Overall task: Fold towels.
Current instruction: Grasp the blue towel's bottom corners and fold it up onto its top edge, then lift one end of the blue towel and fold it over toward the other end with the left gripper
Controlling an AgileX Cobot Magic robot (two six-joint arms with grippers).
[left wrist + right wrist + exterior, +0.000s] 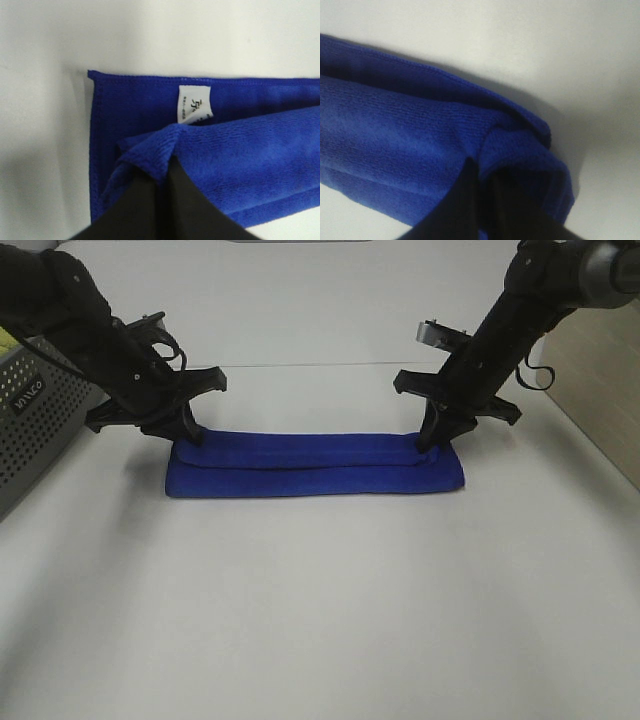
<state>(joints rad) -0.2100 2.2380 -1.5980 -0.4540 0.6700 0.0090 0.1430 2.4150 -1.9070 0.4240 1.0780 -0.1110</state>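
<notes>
Towel (315, 475), folded into a long blue strip, lies on the white counter (320, 620), with the left jaws and right jaws each clamped on an end of its top layer.

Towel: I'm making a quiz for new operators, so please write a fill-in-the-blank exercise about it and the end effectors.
The left end effector and right end effector are both ____ on the towel. The towel is ____ in colour. Its small tag is ____. The tag shows in the ____ wrist view.
Missing: shut; blue; white; left.
</notes>
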